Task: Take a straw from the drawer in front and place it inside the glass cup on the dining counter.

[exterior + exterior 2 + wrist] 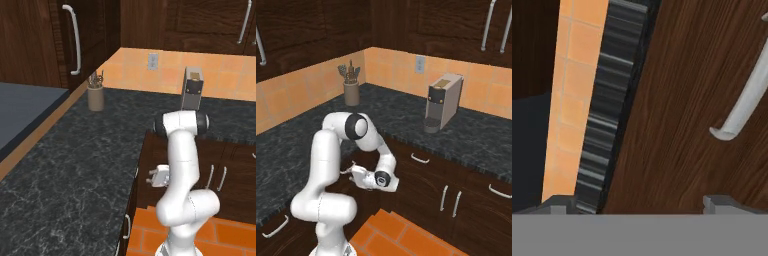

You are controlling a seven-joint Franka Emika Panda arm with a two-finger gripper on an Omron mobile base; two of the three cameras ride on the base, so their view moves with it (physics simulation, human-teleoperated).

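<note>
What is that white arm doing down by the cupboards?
The white robot arm has bent low in front of the dark wood cabinets under the black speckled counter. Its gripper is open and holding nothing, pointed at a dark wooden drawer front with a curved silver handle just ahead. The drawer looks closed. On the counter stand a coffee machine and a utensil holder.

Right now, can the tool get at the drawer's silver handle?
Probably yes. In the hand view the open tool faces the dark wood drawer front, with the handle off to one side and nothing between; it needs a sideways shift first.
</note>
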